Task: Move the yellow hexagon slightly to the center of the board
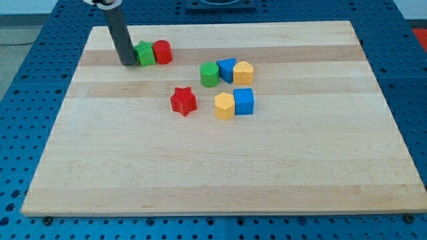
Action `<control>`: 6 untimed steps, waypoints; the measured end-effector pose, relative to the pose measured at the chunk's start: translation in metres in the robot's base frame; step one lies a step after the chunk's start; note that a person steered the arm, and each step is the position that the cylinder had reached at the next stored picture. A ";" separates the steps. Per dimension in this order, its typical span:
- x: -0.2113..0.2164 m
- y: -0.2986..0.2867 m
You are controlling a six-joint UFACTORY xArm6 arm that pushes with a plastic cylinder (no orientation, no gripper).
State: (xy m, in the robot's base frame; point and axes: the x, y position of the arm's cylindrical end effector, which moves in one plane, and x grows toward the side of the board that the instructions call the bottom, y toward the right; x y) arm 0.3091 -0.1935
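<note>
The yellow hexagon lies near the board's middle, touching a blue cube on its right. My tip is at the view's upper left, touching the left side of a green star. It is far to the left of and above the yellow hexagon. A red cylinder touches the green star's right side.
A green cylinder, a blue triangle and a yellow heart-like block sit in a row above the hexagon. A red star lies to the hexagon's left. The wooden board rests on a blue perforated table.
</note>
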 end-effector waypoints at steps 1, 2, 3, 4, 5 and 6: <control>0.009 0.000; 0.086 0.000; 0.201 0.042; 0.244 0.117; 0.217 0.161; 0.186 0.178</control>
